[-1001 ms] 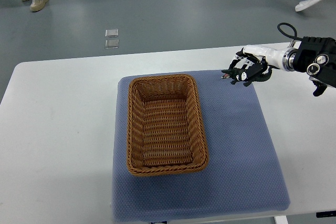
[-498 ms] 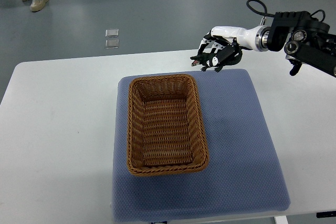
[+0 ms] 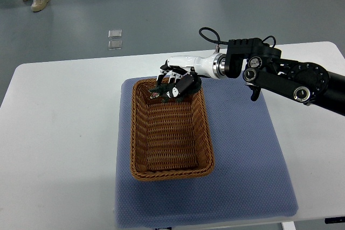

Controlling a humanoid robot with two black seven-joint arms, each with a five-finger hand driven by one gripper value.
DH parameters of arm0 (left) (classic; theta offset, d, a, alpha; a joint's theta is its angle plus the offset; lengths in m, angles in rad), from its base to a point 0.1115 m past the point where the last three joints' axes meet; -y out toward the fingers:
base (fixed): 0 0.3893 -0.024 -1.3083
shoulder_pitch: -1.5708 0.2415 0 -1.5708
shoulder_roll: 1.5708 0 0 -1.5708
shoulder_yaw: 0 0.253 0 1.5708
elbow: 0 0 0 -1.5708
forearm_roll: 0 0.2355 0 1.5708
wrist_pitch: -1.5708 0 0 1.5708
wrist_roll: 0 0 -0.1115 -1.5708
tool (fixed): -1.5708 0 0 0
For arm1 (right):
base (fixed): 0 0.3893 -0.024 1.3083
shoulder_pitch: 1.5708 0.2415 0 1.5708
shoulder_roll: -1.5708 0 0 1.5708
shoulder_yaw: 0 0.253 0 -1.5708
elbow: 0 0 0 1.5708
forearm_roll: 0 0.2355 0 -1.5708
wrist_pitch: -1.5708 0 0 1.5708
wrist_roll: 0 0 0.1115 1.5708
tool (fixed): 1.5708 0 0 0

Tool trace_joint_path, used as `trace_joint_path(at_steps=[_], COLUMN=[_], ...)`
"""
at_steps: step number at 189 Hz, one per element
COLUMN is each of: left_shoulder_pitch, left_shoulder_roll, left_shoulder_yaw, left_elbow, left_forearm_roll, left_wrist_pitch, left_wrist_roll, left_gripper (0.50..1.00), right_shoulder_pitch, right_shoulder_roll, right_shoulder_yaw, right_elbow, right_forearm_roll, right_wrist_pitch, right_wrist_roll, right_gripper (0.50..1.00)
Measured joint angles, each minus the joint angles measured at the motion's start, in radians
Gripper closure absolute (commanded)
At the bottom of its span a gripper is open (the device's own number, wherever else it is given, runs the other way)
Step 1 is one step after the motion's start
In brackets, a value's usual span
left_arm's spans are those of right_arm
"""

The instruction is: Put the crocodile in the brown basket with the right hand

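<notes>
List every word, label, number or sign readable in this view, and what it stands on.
No readable text anywhere.
The brown basket, blue mat, table, right hand and crocodile show no print.
The two small squares on the floor are too small to tell.

You can see one basket (image 3: 134,133), one crocodile (image 3: 161,91), one blue mat (image 3: 242,149), one hand (image 3: 180,80) and two floor squares (image 3: 114,34).

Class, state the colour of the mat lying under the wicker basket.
The mat is a dusty blue-grey with a fine dotted texture, as the top view shows.
</notes>
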Motion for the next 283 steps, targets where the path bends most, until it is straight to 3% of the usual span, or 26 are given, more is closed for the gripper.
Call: trace_joint_path(at_steps=[128,130,141,155,185,196,223,283], left_shoulder_pitch=[0.0,0.0,0.0,0.0,0.0,0.0,0.0,0.0], left_shoulder_roll=[0.0,0.0,0.0,0.0,0.0,0.0,0.0,0.0], left_shoulder_yaw=[-0.002,-0.002,-0.002,-0.002,-0.001,-0.001,-0.001,0.0], left_elbow=[-0.001,-0.001,-0.001,-0.001,-0.001,-0.001,-0.001,0.0], left_forearm_roll=[0.0,0.0,0.0,0.0,0.0,0.0,0.0,0.0], left_wrist_pitch=[0.0,0.0,0.0,0.0,0.0,0.0,0.0,0.0], left_wrist_roll=[0.0,0.0,0.0,0.0,0.0,0.0,0.0,0.0], left_gripper=[0.5,0.5,0.5,0.5,0.5,0.5,0.5,0.5], right_shoulder_pitch=[-0.142,-0.143,-0.15,-0.153,-0.154,-0.153,-0.147,-0.125], right_shoulder_roll=[0.089,0.09,0.093,0.094,0.093,0.092,0.084,0.016], right_shoulder_yaw=[0.0,0.0,0.0,0.0,0.006,0.007,0.011,0.188], right_elbow=[-0.033,-0.034,-0.037,-0.039,-0.04,-0.04,-0.04,-0.034], right_forearm_roll=[-0.071,-0.072,-0.075,-0.076,-0.076,-0.075,-0.07,-0.048], right_wrist_pitch=[-0.078,-0.08,-0.086,-0.089,-0.09,-0.09,-0.086,-0.026], right_wrist_roll=[0.023,0.023,0.025,0.03,0.032,0.032,0.033,0.031], right_gripper=[1.0,0.993,0.855,0.752,0.664,0.609,0.577,0.576])
